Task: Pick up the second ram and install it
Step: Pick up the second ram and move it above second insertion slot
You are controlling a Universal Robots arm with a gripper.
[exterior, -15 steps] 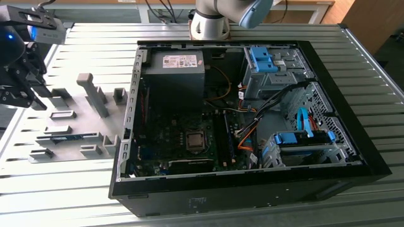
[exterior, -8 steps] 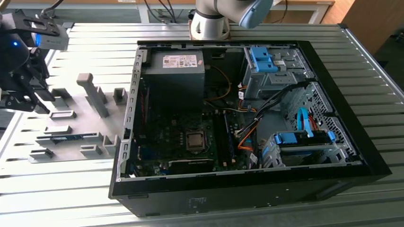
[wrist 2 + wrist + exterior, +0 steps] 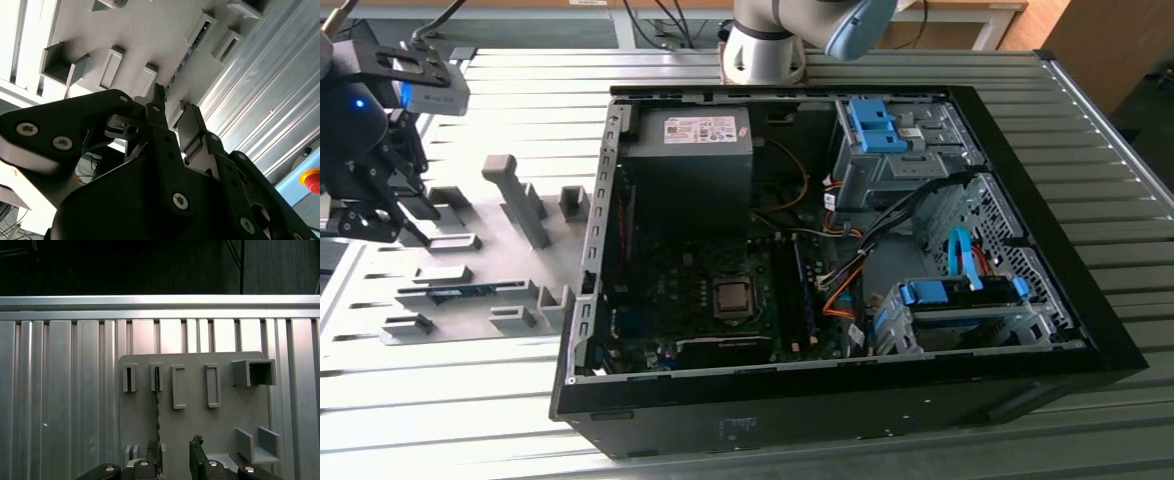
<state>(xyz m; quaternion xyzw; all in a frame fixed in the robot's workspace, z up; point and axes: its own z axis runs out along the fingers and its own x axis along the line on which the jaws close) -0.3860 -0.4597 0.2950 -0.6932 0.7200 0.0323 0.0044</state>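
The second ram (image 3: pixel 460 290) is a thin blue-green stick standing on edge in slotted blocks on the grey fixture plate (image 3: pixel 480 250), at the exterior view's left, outside the computer. The first wrist view shows the second ram (image 3: pixel 158 412) edge-on as a thin dark line, and the second wrist view shows the second ram (image 3: pixel 187 55) slanting away. My gripper (image 3: pixel 380 225) hovers over the plate's outer side. In both wrist views the gripper (image 3: pixel 175 455) (image 3: pixel 173 106) is open and holds nothing. One finger (image 3: pixel 152 457) lies close beside the stick's near end.
The open computer case (image 3: pixel 1067 330) lies on the slatted metal table, with the motherboard's memory slots (image 3: pixel 797 300) beside the processor socket. Power supply (image 3: pixel 694 135), blue drive-bay clips (image 3: pixel 874 120) and cables crowd its far side. Grey blocks (image 3: pixel 252 372) stand on the plate. A red button (image 3: pixel 312 180) sits nearby.
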